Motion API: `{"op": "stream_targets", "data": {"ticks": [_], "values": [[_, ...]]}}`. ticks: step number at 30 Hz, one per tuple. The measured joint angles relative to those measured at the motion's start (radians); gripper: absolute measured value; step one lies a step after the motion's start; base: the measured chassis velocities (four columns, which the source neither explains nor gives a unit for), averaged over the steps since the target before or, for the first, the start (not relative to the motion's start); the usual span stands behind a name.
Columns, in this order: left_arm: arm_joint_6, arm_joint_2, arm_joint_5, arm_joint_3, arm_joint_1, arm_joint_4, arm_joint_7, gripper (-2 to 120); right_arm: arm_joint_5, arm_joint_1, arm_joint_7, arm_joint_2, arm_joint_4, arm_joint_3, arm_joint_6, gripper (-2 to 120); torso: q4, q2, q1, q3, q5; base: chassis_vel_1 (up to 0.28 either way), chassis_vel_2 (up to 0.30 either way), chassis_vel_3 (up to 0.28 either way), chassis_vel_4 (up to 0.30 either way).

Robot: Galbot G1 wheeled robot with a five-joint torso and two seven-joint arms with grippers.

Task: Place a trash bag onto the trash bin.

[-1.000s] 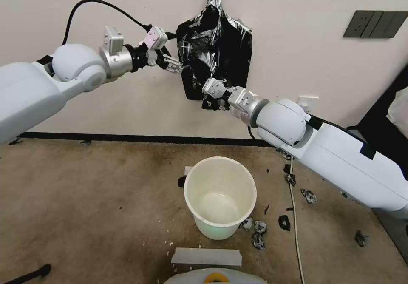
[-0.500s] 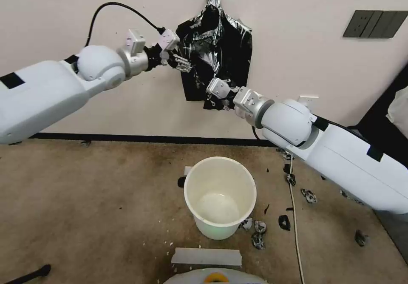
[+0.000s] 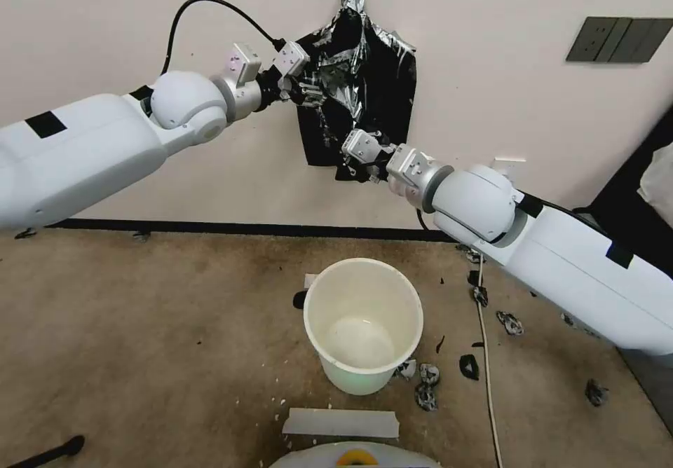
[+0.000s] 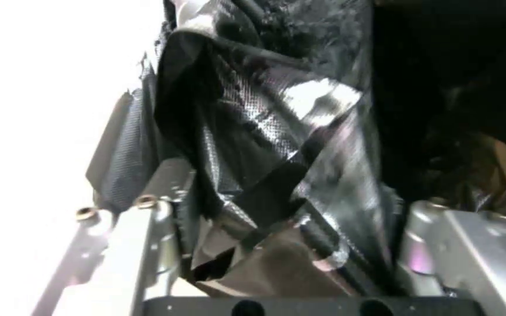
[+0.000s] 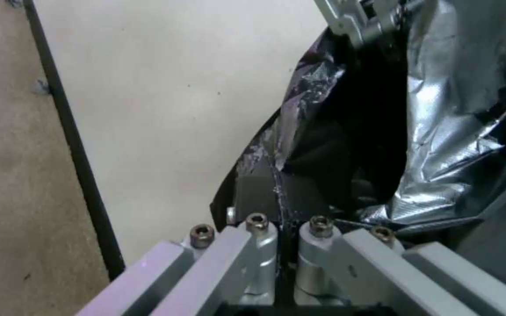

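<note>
A bundle of black bags [image 3: 382, 97] hangs from a taped top on the wall. Its front sheet is the glossy, crinkled trash bag [image 3: 335, 79] [image 4: 276, 131] [image 5: 440, 131]. My left gripper [image 3: 308, 93] [image 4: 288, 210] is open at the bag's upper left edge, with a fold of plastic lying between its spread fingers. My right gripper [image 3: 348, 165] [image 5: 288, 228] is shut on the bag's lower edge, pinching thin film. The cream-white trash bin [image 3: 357, 377] stands upright and unlined on the carpet, below both grippers.
Torn black scraps [image 3: 427, 377] lie on the carpet right of the bin, along a white cable [image 3: 487, 370]. A white strip [image 3: 341, 422] lies in front of the bin. Dark wall plates [image 3: 617, 39] sit at the upper right.
My left arm has swung right, bringing its gripper from beside the bag onto the bag's upper left edge. The right gripper has shifted slightly right, holding the lower edge.
</note>
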Motion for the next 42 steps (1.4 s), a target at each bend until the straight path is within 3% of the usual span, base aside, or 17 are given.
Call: {"op": "stream_targets", "data": {"ticks": [4, 11, 13, 16, 17, 22, 27, 33, 40, 42], "values": [[0.000, 0.001, -0.001, -0.001, 0.001, 0.000, -0.004, 45, 0.000, -0.003, 0.000, -0.002, 0.002, 0.003, 0.000, 0, -0.0001, 0.000, 0.000, 0.000, 0.0000, 0.000, 0.000, 0.000, 0.000], [0.002, -0.003, -0.004, -0.004, 0.005, -0.004, -0.019, 13, 0.018, -0.027, 0.020, 0.001, 0.022, 0.025, 0.007, 0, 0.0000, 0.000, 0.000, 0.000, 0.0000, 0.000, 0.000, 0.000, 0.000], [0.002, -0.003, -0.004, -0.004, 0.005, -0.004, -0.020, 12, 0.021, -0.031, 0.023, 0.001, 0.026, 0.030, 0.008, 0, 0.0000, 0.000, 0.000, 0.000, 0.0000, 0.000, 0.000, 0.000, 0.000], [0.003, -0.004, -0.005, -0.005, 0.006, -0.004, -0.022, 3, 0.031, -0.048, 0.030, 0.000, 0.042, 0.050, 0.013, 8, 0.0000, 0.000, 0.000, 0.000, 0.0000, 0.000, 0.000, 0.000, 0.000], [0.004, -0.004, -0.005, -0.005, 0.007, -0.003, -0.022, 0, 0.044, -0.070, 0.039, -0.004, 0.065, 0.078, 0.019, 17, 0.0000, 0.000, 0.000, 0.000, 0.0000, 0.000, 0.000, 0.000, 0.000], [0.004, -0.005, -0.005, -0.016, 0.022, 0.000, -0.025, 0, 0.164, -0.145, 0.100, -0.022, 0.163, 0.183, 0.038, 34, -0.0002, 0.000, 0.000, 0.000, 0.0002, 0.000, 0.000, 0.000, 0.000], [0.005, -0.006, -0.005, -0.035, 0.038, 0.001, -0.029, 0, 0.208, -0.144, 0.158, -0.024, 0.180, 0.218, 0.059, 48, -0.0003, 0.000, 0.000, 0.000, 0.0002, 0.000, 0.000, 0.000, 0.000], [0.006, -0.010, -0.006, -0.070, 0.062, 0.010, -0.040, 0, 0.207, -0.004, 0.350, 0.023, 0.099, 0.084, 0.004, 75, -0.0001, 0.000, 0.000, 0.000, -0.0003, 0.000, 0.000, 0.000, 0.000], [0.007, -0.011, -0.007, -0.086, 0.069, 0.013, -0.047, 0, 0.177, 0.063, 0.454, 0.135, 0.007, 0.000, -0.050, 98, 0.0001, 0.000, 0.000, 0.000, -0.0002, 0.000, 0.000, 0.000, 0.000], [0.008, -0.012, -0.008, -0.087, 0.069, 0.013, -0.048, 0, 0.138, 0.068, 0.467, 0.159, -0.017, -0.019, -0.069, 100, 0.0000, 0.000, 0.000, 0.000, -0.0002, 0.000, 0.000, 0.000, 0.000]]}}
